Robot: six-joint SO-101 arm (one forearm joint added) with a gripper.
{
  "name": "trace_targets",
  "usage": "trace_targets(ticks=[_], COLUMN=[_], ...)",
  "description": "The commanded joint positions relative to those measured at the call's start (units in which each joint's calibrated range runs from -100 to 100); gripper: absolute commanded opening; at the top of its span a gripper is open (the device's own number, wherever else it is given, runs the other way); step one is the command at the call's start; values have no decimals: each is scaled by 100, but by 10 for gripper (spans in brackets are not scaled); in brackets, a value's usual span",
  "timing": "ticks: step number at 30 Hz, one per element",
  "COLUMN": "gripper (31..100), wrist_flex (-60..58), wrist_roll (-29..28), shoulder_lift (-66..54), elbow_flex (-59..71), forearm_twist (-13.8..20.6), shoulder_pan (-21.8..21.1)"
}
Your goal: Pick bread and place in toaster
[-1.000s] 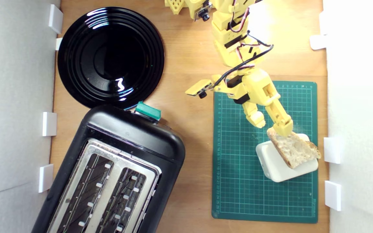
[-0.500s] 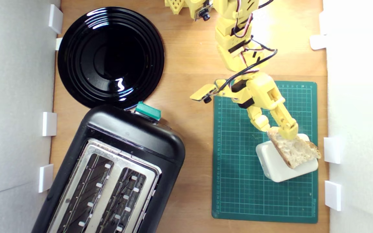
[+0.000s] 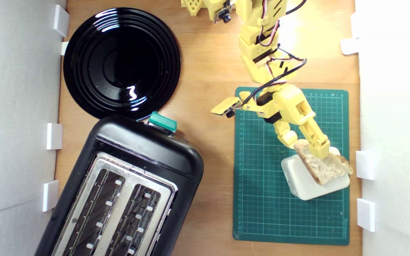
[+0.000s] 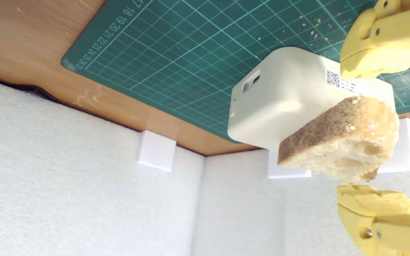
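Green mat [image 3: 262, 199]: open pincer [image 3: 306, 147] (yellow) straddles bread [image 3: 324, 165].

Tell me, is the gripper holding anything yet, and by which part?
Nothing held yet. The open gripper straddles the bread's near end, with gaps either side; bread rests on the white block.

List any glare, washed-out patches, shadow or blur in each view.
Exterior view: window-like glints on the glossy black plate, and the wooden table is washed out pale near the arm; the toaster casts a soft shadow toward that view's right. Wrist view: the bread and white block are sharp, evenly lit; the foam walls are bright but still textured.
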Motion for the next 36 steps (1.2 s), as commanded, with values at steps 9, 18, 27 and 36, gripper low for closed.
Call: trace_targets(ticks=[9, 18, 27, 36], gripper=[939, 938, 926, 813], wrist_flex=[-154, -154, -154, -154], wrist_roll=[45, 150, 171, 166], shoulder_lift=[123, 172, 164, 156], elbow_flex=[-535, -553, -544, -544], forearm_twist=[33, 15, 6, 6], shoulder_pan=[-94, -191, -199, -199])
